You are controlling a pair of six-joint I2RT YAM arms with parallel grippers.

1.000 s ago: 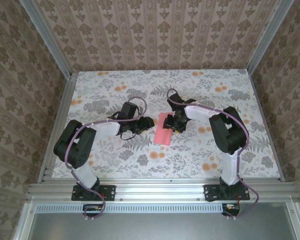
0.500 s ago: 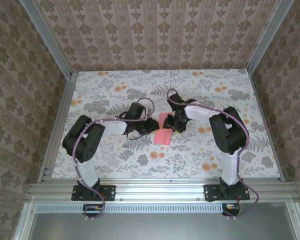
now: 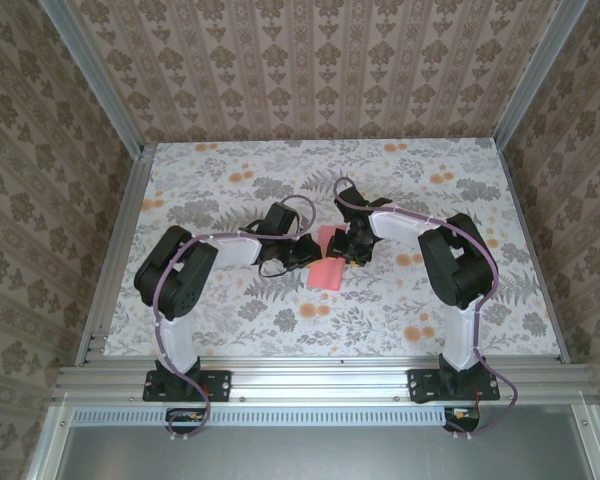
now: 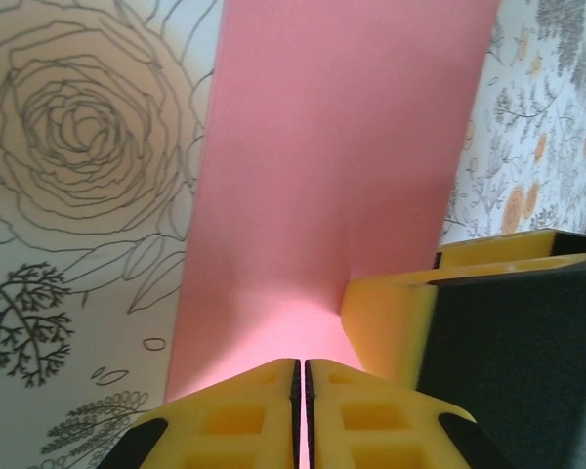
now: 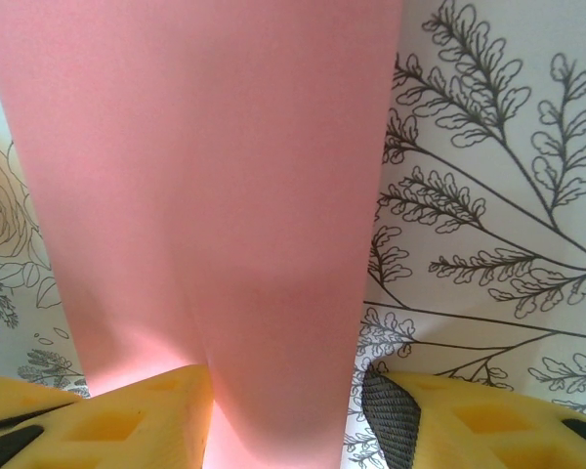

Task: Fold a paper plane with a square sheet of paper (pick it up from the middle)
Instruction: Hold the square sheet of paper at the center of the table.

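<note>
With the left gripper [image 4: 301,391] pinched shut, apparently on an edge of the square sheet of paper [image 3: 325,272] lying mid-table, and the right gripper [image 5: 283,415] spread open astride it, risks a tear or skewed crease. Likely if lifted while pinned on the right

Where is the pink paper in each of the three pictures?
Top view: the paper is a small patch near the middle of the picture.
Left wrist: a broad band down the upper middle.
Right wrist: a broad band, top to bottom, left of centre.
Shared landmark: the floral tablecloth around it.
</note>
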